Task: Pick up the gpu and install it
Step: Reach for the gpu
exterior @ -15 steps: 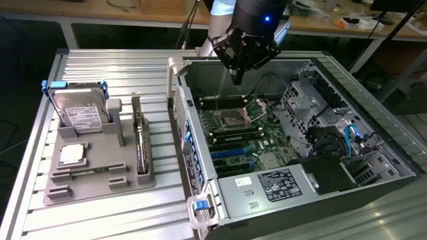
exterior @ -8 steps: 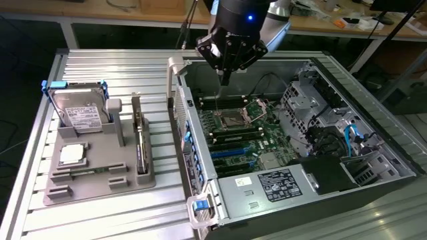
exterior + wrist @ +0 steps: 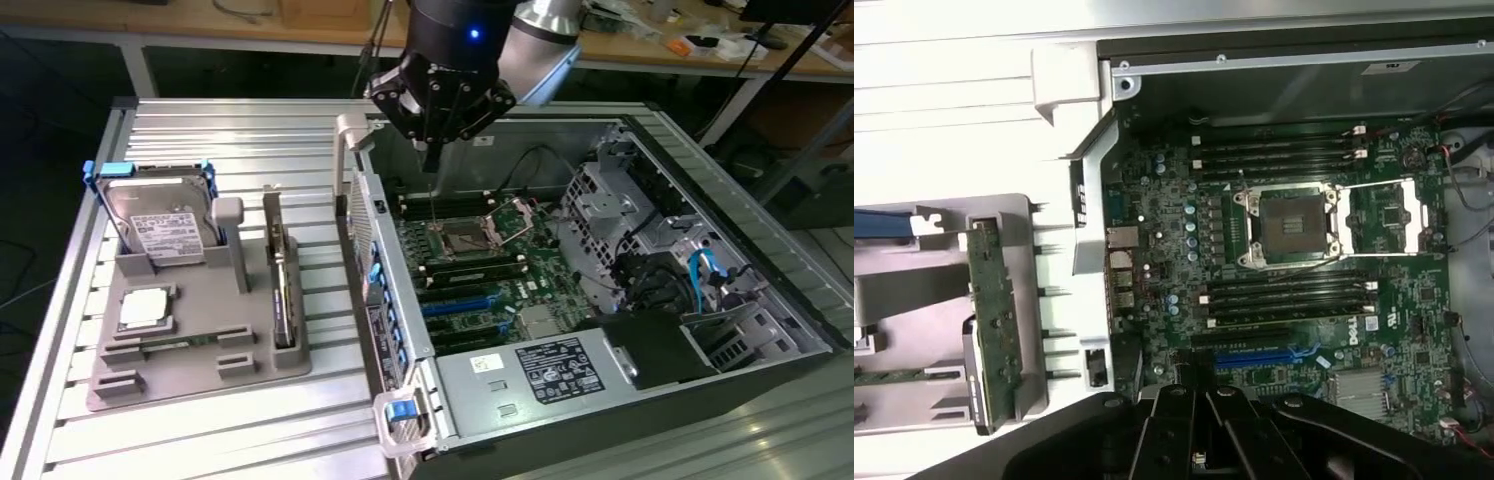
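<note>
The gpu (image 3: 280,290) stands edge-on as a thin dark strip in a slot of the grey holder (image 3: 200,360), on the exterior view's left. In the wrist view the gpu (image 3: 991,310) shows a green circuit face. My gripper (image 3: 430,160) hangs over the far part of the open computer case (image 3: 400,330), well apart from the gpu. Its fingers look pressed together with nothing between them, and in the wrist view the gripper (image 3: 1199,405) is above the motherboard (image 3: 1154,200). A blue expansion slot (image 3: 467,300) lies on the board.
A silver hard drive (image 3: 160,225) with a white label stands upright at the holder's back. A small square processor chip (image 3: 144,308) lies in front of it. The open processor socket (image 3: 470,237), drive cages (image 3: 641,230) and cables crowd the case. The ribbed metal table (image 3: 200,440) carries everything.
</note>
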Controlling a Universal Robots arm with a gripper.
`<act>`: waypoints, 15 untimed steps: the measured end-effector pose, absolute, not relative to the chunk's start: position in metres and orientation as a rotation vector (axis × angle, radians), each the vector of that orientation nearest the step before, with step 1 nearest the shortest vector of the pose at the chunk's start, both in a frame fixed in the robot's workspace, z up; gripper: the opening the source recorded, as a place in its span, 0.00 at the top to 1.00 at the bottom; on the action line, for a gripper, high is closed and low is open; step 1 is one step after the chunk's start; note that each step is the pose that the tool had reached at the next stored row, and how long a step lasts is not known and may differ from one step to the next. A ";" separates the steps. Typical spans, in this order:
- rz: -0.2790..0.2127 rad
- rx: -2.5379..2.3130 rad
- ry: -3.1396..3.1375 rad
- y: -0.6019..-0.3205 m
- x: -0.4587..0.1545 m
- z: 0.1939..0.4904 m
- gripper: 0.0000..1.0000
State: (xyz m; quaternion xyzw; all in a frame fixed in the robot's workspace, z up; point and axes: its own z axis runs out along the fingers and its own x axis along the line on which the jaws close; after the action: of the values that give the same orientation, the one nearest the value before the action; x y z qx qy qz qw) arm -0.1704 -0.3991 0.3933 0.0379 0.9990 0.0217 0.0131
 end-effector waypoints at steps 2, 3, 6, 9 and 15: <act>0.068 0.118 3.112 -0.399 -0.175 0.393 0.89; 0.068 0.118 3.113 -0.399 -0.178 0.393 0.89; 0.068 0.118 3.113 -0.399 -0.186 0.393 0.89; 0.068 0.118 3.112 -0.399 -0.194 0.393 0.89; 0.068 0.118 3.113 -0.399 -0.213 0.393 0.89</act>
State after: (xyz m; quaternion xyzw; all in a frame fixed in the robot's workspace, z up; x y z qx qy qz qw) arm -0.2128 -0.3991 0.3933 0.0379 0.9990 0.0217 0.0130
